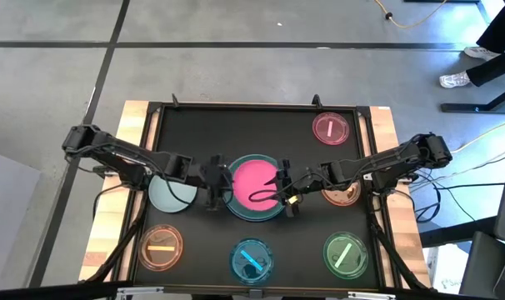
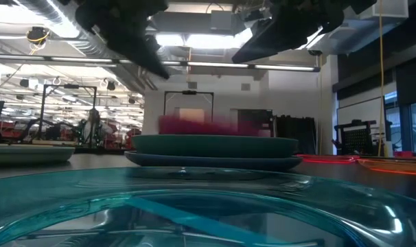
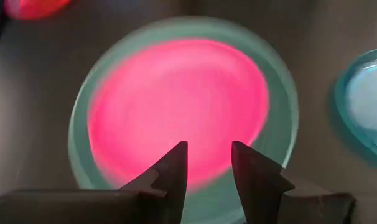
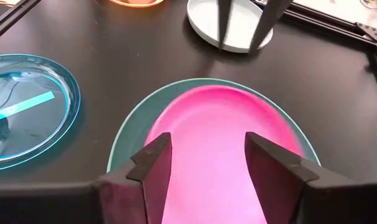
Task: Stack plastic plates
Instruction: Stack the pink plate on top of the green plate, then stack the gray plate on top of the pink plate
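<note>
Stack so far: the medium pink round plastic plate lies inside the large teal round plastic plate at the middle of the black worktop. The left gripper hovers at the stack's left rim, fingers a narrow gap apart and holding nothing, the pink plate directly beyond them in its wrist view. The right gripper hangs over the stack's right rim, spread wide and also empty, the pink plate under and past its tips. The pale-blue round plastic plate lies just left of the stack, under the left arm. Small translucent plates are still loose: pink with a bar mark near the far right corner; orange, cyan and green along the near edge. Another brownish plate shows partly under the right arm. Risks, as I judge them: both grippers crowd one stack, so any lateral move could clip the other arm; a low finger could catch the teal rim and slide the pair; thin rims on a flat top invite a slipped pinch on the next pick.
</note>
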Controlling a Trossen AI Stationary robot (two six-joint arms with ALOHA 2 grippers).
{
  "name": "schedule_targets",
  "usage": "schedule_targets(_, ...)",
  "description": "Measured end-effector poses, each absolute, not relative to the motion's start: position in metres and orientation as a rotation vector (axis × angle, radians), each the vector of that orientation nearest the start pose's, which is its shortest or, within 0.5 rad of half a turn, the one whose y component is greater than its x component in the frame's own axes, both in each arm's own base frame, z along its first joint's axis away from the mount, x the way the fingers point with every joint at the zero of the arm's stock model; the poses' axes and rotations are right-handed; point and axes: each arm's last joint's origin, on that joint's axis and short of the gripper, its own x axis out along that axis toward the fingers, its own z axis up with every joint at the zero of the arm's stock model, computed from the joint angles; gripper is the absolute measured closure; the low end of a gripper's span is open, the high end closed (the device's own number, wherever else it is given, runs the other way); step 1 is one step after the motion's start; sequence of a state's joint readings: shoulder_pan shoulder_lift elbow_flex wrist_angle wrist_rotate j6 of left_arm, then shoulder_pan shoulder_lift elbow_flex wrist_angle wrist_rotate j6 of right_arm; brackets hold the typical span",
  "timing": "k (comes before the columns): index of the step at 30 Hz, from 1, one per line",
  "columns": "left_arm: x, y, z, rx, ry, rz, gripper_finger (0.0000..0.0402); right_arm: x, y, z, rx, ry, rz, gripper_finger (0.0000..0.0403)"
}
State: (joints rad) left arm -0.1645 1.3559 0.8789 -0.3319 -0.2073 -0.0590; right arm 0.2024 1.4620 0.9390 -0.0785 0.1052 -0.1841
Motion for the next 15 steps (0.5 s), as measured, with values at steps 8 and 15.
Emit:
schedule_targets(8, 0.241, -0.047, 0.208, -0.126, 1.061, 0.391, 0.0284, 0.312, 0.061, 0.234, -0.272, 0.598, 0.150, 0.0210)
schedule_targets(15, 0.223, -0.054, 0.189, -0.321, 1.152, 0.503, 0.0284, 0.315, 0.062, 0.229, -0.279, 0.604, 0.153, 0.0210)
